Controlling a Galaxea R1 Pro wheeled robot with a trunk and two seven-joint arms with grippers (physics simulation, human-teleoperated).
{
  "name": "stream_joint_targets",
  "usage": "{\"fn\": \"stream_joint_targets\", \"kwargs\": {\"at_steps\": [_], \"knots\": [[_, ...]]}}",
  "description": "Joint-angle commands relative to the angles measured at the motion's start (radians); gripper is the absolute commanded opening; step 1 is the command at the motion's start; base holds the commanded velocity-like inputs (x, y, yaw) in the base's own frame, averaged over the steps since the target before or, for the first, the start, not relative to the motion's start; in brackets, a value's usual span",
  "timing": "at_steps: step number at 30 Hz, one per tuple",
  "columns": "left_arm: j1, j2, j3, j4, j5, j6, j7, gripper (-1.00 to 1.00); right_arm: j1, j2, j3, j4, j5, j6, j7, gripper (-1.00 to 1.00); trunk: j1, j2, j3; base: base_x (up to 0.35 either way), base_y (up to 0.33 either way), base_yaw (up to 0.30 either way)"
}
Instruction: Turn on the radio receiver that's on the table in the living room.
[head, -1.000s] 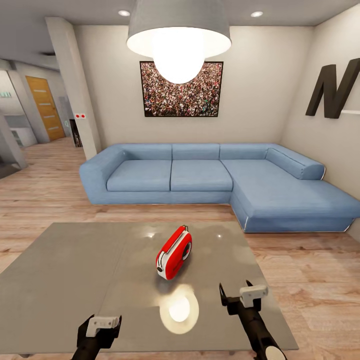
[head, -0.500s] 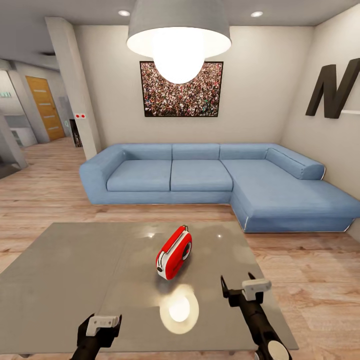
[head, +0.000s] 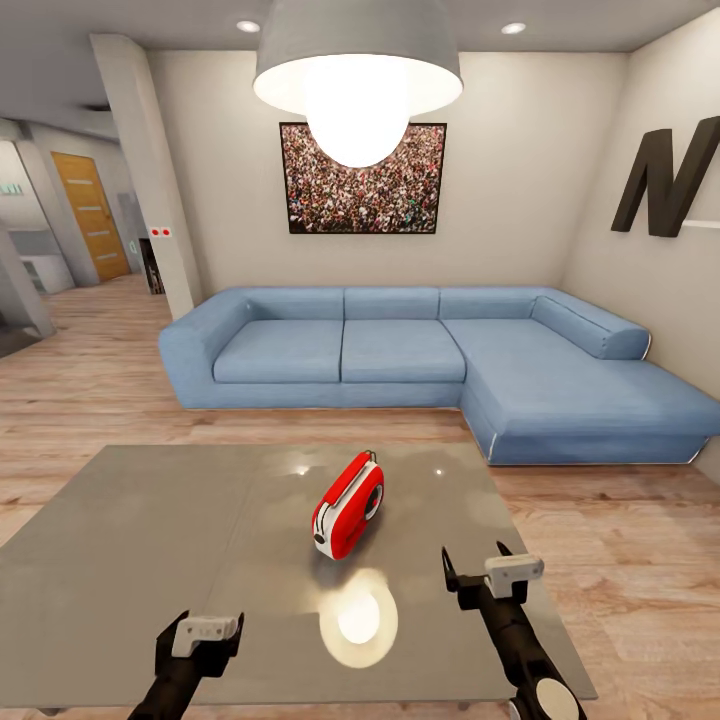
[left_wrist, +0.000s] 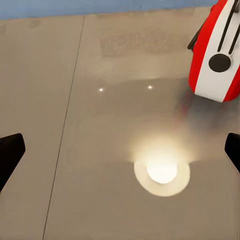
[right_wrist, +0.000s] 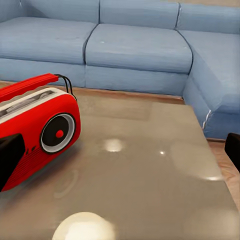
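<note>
Standing near the middle of the glossy grey tabletop (head: 150, 540), the radio receiver (head: 348, 505) rests upright, handle uppermost, untouched. Right gripper (head: 482, 572) hovers at roughly 4 o'clock from the radio, jaws spread open and empty (dial visible in the right wrist view). Left gripper (head: 200, 647) hangs at about 7 o'clock, well apart, jaws likewise open. Blue sofa (head: 400, 350) lies beyond at 12 o'clock.

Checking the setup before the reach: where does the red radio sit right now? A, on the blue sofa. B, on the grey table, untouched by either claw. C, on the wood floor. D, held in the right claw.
B: the radio rests on the table, with the right claw and left claw both short of it.
</note>
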Motion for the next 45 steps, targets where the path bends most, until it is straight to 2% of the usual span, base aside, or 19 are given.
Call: {"fn": "stream_joint_targets", "kwargs": {"at_steps": [1, 10, 45], "knots": [[0.000, 0.000, 0.000, 0.000, 0.000, 0.000, 0.000, 1.00, 0.000, 0.000, 0.000, 0.000, 0.000, 0.000, 0.000, 1.00, 0.000, 0.000, 0.000, 0.000, 0.000, 0.000], [0.000, 0.000, 0.000, 0.000, 0.000, 0.001, 0.000, 1.00, 0.000, 0.000, 0.000, 0.000, 0.000, 0.000, 0.000, 1.00, 0.000, 0.000, 0.000, 0.037, -0.029, 0.000], [0.000, 0.000, 0.000, 0.000, 0.000, 0.002, 0.000, 1.00, 0.001, 0.001, 0.000, 0.000, 0.000, 0.000, 0.000, 1.00, 0.000, 0.000, 0.000, 0.121, -0.118, 0.000]]}}
